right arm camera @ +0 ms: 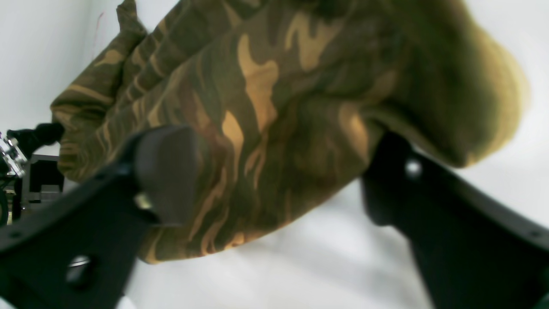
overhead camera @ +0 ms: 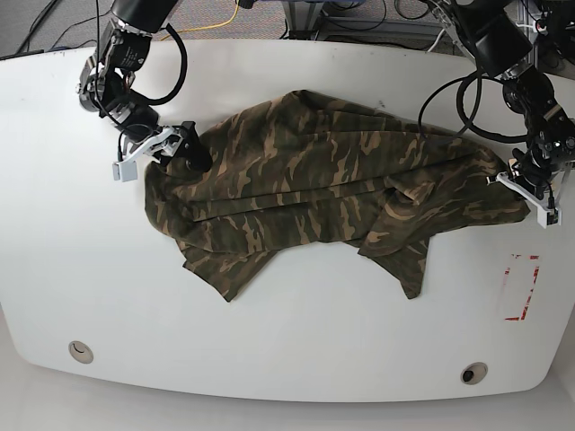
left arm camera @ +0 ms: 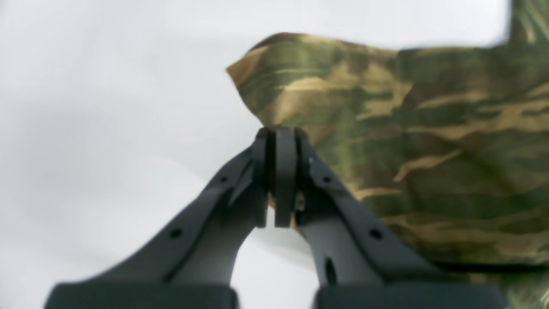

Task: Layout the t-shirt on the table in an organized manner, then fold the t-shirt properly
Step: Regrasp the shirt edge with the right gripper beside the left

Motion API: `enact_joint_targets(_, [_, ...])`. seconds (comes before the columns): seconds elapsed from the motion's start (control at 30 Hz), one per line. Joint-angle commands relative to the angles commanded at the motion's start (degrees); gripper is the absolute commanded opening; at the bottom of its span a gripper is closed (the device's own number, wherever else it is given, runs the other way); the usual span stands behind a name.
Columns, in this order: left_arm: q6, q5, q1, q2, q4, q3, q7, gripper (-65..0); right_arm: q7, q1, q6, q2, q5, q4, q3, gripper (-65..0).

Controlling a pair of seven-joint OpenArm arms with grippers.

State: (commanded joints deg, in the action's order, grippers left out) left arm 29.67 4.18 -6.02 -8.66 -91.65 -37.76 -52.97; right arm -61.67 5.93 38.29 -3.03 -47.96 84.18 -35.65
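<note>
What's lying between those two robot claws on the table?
The camouflage t-shirt fills the whole stretch between them, rumpled on the white table. The base view shows the left gripper at one edge and the right gripper at the opposite edge.

Behind the desk's far edge, grey floor [overhead camera: 54,22] showed, strewn with black cables [overhead camera: 377,13] and one yellow cable [overhead camera: 216,16]. A metal frame [overhead camera: 305,13] stood at top centre. Lighting was even and bright.

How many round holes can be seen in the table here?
2. One hole sits near the table's front edge on the base view's left, the other hole near the front edge on its right. The t-shirt may hide more.
</note>
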Motion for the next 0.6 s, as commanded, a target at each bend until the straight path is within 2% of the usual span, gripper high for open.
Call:
enact_joint_targets(0.03, [0.53, 0.0, 0.0, 0.0, -0.26, 0.35, 0.0, -65.0, 0.0, -0.09, 0.0, -0.09, 0.0, 0.0, 0.0, -41.4])
enact_joint_targets(0.07, [1.32, 0.0, 0.0, 0.0, -0.88, 1.23, 0.0, -65.0, 0.0, -0.35, 0.0, -0.18, -0.09, 0.0, 0.0, -49.9])
enact_joint_targets(0.1, [1.67, -0.09, 0.0, 0.0, -1.32, 1.85, 0.0, -65.0, -0.09, -0.53, 0.0, -0.18, -0.09, 0.0, 0.0, -55.5])
enact_joint_targets(0.17, [1.93, -0.09, 0.0, 0.09, -2.37, 2.64, 0.0, -65.0, -0.26, -0.53, 0.0, -0.44, -0.09, 0.09, 0.0, -63.4])
enact_joint_targets(0.2, [1.93, -0.09, 0.09, 0.09, -2.99, 2.81, 0.0, -65.0, -0.44, -0.53, 0.0, -0.88, -0.18, 0.53, 0.0, -65.0])
enact_joint_targets(0.5, [2.29, 0.09, 2.55, 0.09, -10.9, 6.59, 0.0, -65.0, -0.53, 2.81, 0.0, -1.58, -0.18, 14.15, -0.09, -65.0])
enact_joint_targets(0.6, [3.6, 0.09, 2.99, 0.09, -14.77, 7.56, 0.0, -65.0, -0.53, 3.87, 0.0, -2.9, -0.26, 19.25, -0.09, -65.0])
